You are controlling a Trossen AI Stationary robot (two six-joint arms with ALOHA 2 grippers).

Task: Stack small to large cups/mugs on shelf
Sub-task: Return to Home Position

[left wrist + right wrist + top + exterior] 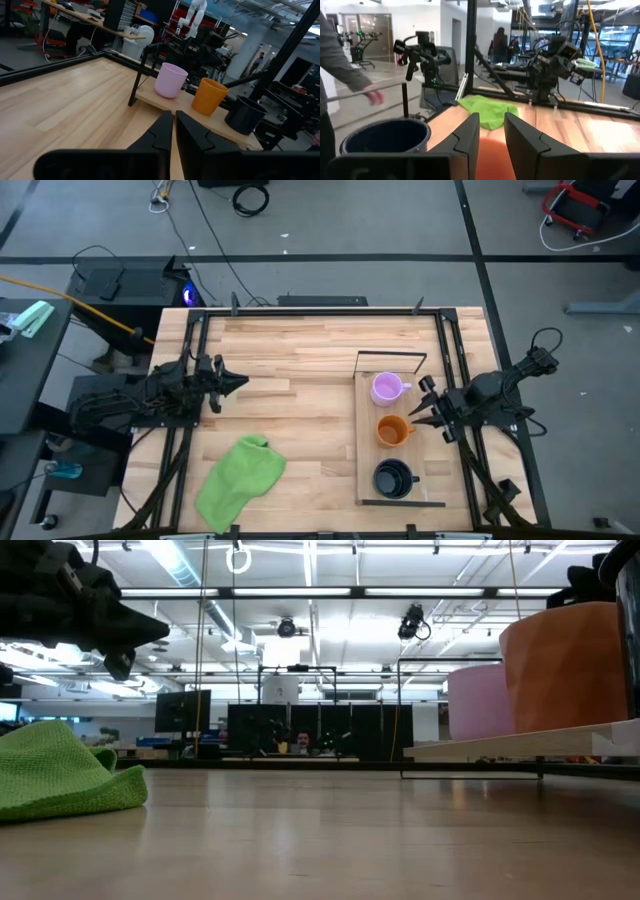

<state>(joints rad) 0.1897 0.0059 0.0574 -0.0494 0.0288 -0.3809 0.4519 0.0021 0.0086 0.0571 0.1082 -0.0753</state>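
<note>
Holds right jaws apart, just beside the orange mug (392, 430) at the shelf's (365, 460) outer edge. Holds left jaws together above the bench (300, 350), well apart from the shelf. Shows purple mug (386, 388), orange mug and black mug (393, 478) lined along the shelf; green cloth (240, 470) on the bench.

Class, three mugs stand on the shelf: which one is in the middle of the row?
The orange mug: it stands between the purple mug and the black mug on the shelf.

Shelf (430, 470): purple mug (386, 388), orange mug (392, 430), black mug (393, 479)
</note>
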